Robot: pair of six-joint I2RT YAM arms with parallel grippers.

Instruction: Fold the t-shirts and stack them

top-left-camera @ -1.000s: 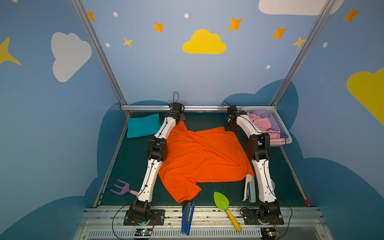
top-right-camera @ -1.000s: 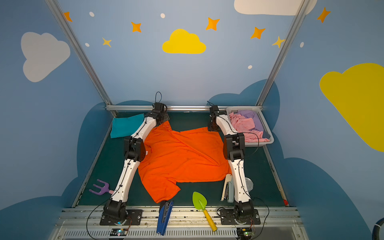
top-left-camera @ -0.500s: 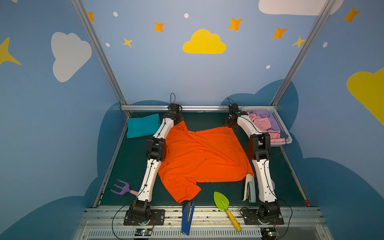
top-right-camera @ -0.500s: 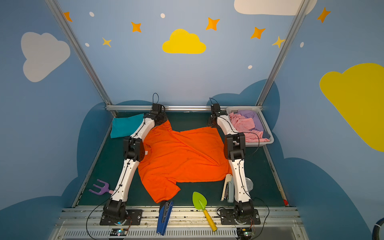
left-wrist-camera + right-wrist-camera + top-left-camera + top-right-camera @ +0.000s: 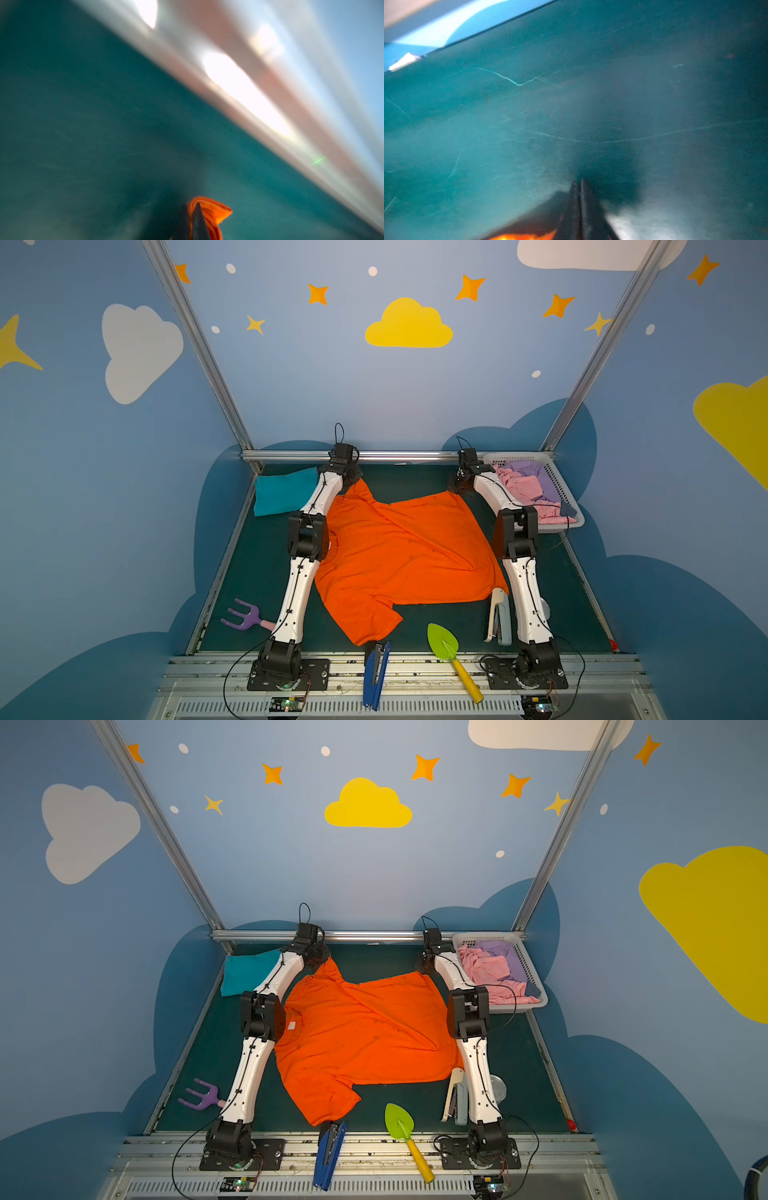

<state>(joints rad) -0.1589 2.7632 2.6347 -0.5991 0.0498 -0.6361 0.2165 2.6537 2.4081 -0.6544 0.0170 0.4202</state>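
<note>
Orange t-shirt (image 5: 395,556) lies spread and creased over the middle of the dark green counter (image 5: 415,477), low and central in both top views. Its white neck label (image 5: 291,1026) shows at its left edge, beside the left arm (image 5: 299,597). We note the left jaws at the shirt's upper-left tip, where a sleeve is drawn up into a peak. In the left wrist view they are pressed together on a fold of the orange cloth. The right jaws sit at the shirt's upper-right corner, at the end of the right arm (image 5: 525,593). In the right wrist view they are closed tight, with orange cloth showing near their base. We cannot tell whether cloth is actually pinched there. Teal t-shirt (image 5: 282,491) rests folded at the counter's back left, left of centre in the frame, apart from the orange one. A white basket (image 5: 519,456) with pink and purple cloth stands at the back right. Along the lower edge of the frame we log a purple fork (image 5: 243,616), a blue stapler (image 5: 376,672), a green trowel (image 5: 442,643) and a white stapler (image 5: 498,622).
</note>
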